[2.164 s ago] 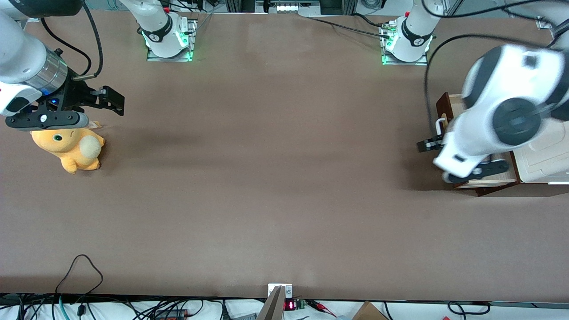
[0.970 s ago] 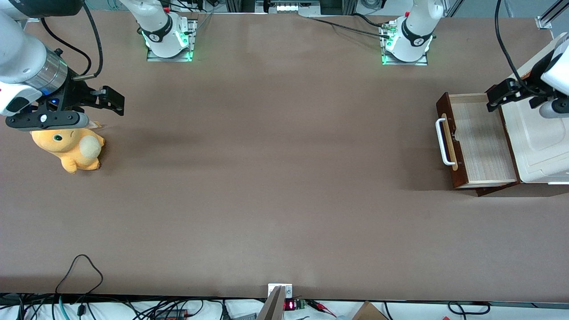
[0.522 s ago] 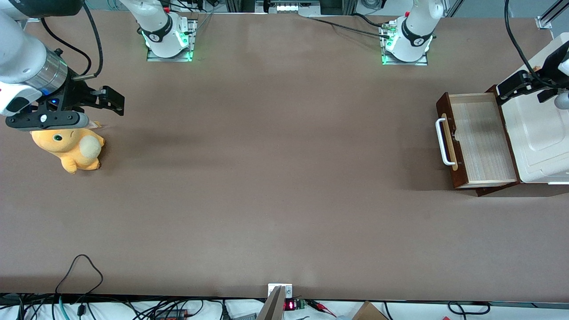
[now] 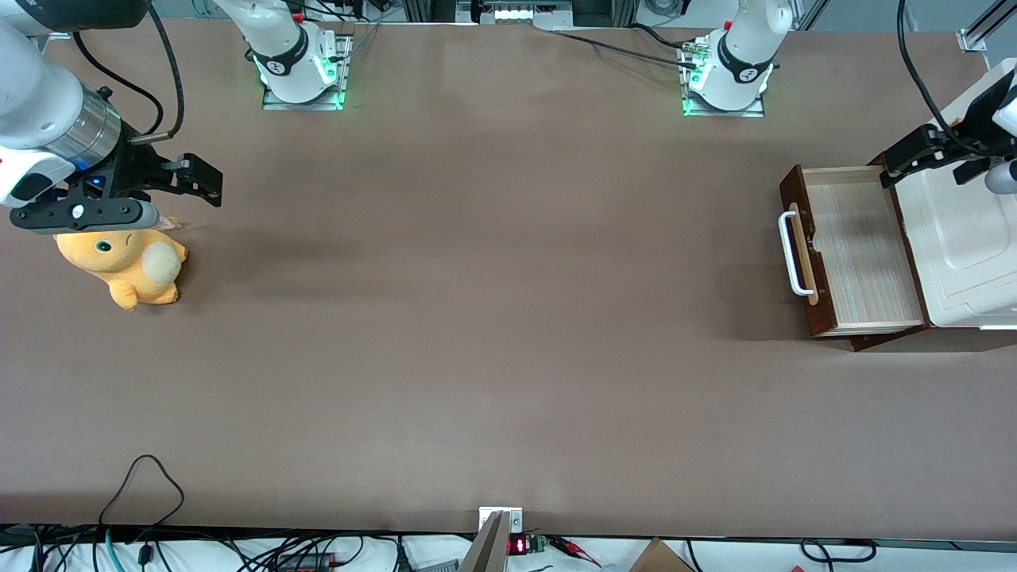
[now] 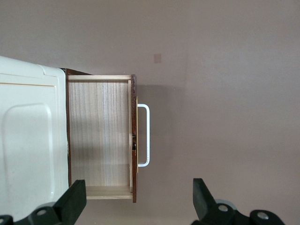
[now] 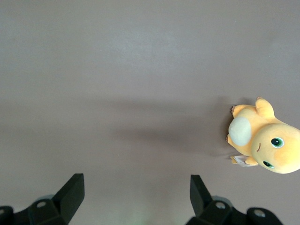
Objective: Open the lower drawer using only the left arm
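Observation:
The lower drawer (image 4: 854, 250) stands pulled out of the white-topped cabinet (image 4: 965, 254), its pale wood inside bare. Its white bar handle (image 4: 789, 253) faces the middle of the table. My left gripper (image 4: 914, 155) hangs high above the drawer's corner farthest from the front camera, at the cabinet's edge, touching nothing. In the left wrist view the drawer (image 5: 101, 136) and its handle (image 5: 144, 136) lie well below the gripper (image 5: 138, 206), whose black fingers (image 5: 75, 201) stand wide open with nothing between them.
The cabinet top (image 5: 28, 136) has a recessed panel. An orange plush toy (image 4: 127, 262) lies toward the parked arm's end of the table. Both arm bases (image 4: 727, 79) stand at the table edge farthest from the front camera. Cables run along the near edge.
The left arm has lifted off the drawer handle and drawn back up over the cabinet's edge. The drawer stays pulled out. In the last half second the gripper barely moved.

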Available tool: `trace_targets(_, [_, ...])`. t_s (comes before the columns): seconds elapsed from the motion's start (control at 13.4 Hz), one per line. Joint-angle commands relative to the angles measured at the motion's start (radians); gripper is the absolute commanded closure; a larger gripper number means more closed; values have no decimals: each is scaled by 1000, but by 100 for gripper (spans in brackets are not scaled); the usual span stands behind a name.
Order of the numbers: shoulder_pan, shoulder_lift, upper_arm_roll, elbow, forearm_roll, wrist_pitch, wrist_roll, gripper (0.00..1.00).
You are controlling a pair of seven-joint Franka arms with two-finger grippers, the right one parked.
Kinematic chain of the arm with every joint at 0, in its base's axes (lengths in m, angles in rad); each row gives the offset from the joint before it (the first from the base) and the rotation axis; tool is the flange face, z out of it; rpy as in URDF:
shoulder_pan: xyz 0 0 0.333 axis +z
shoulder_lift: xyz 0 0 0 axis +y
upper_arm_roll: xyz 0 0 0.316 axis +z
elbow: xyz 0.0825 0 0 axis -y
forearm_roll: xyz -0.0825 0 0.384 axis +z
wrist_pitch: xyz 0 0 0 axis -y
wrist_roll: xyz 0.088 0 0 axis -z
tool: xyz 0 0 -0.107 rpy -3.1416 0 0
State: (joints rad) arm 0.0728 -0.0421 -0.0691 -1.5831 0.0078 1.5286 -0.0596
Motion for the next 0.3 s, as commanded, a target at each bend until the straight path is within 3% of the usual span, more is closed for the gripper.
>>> trace_targets(0.0, [-1,-19,3,-12,-17,10,24,0])
trace_targets(0.22, [-1,-19,5,-12,-17,10,27,0])
